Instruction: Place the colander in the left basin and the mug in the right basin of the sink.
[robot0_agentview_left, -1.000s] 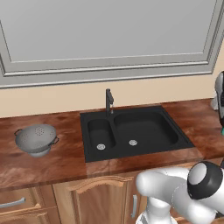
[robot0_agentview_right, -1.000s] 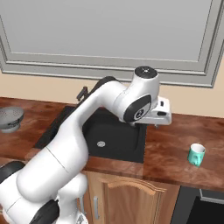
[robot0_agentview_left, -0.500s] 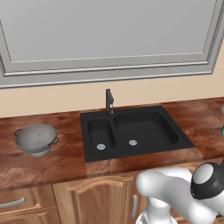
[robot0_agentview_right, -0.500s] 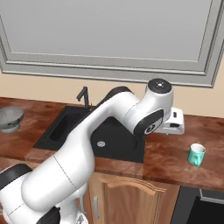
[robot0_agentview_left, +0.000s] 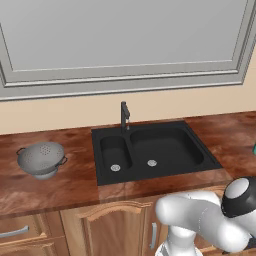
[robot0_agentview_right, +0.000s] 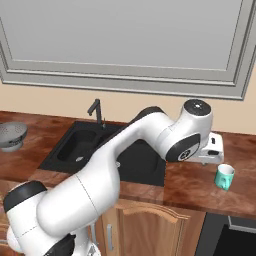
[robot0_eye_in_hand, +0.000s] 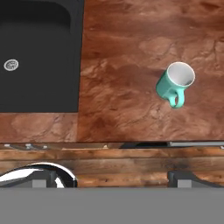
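Note:
The small teal mug (robot0_eye_in_hand: 176, 83) stands upright on the wood counter right of the black sink (robot0_agentview_right: 59, 159), its handle facing the counter's front edge; it also shows as the mug (robot0_agentview_right: 225, 176). My gripper (robot0_agentview_right: 212, 159) hovers above the counter just left of the mug, open and holding nothing, its fingertips (robot0_eye_in_hand: 181, 177) wide apart. The grey colander (robot0_agentview_left: 41, 159) sits on the counter far left of the sink. The narrow left basin (robot0_agentview_left: 115, 152) and the wide right basin (robot0_agentview_left: 165, 147) hold nothing but their silver drains.
A black faucet (robot0_agentview_left: 124, 115) rises behind the sink divider. The wall and a large window frame (robot0_agentview_left: 125, 75) run behind the counter. Wooden cabinet fronts (robot0_agentview_left: 105, 230) sit below the counter edge. My arm crosses over the right basin (robot0_agentview_right: 145, 162).
My arm has swung right from above the sink to beside the mug. The gripper has stayed open. Colander and mug have not moved.

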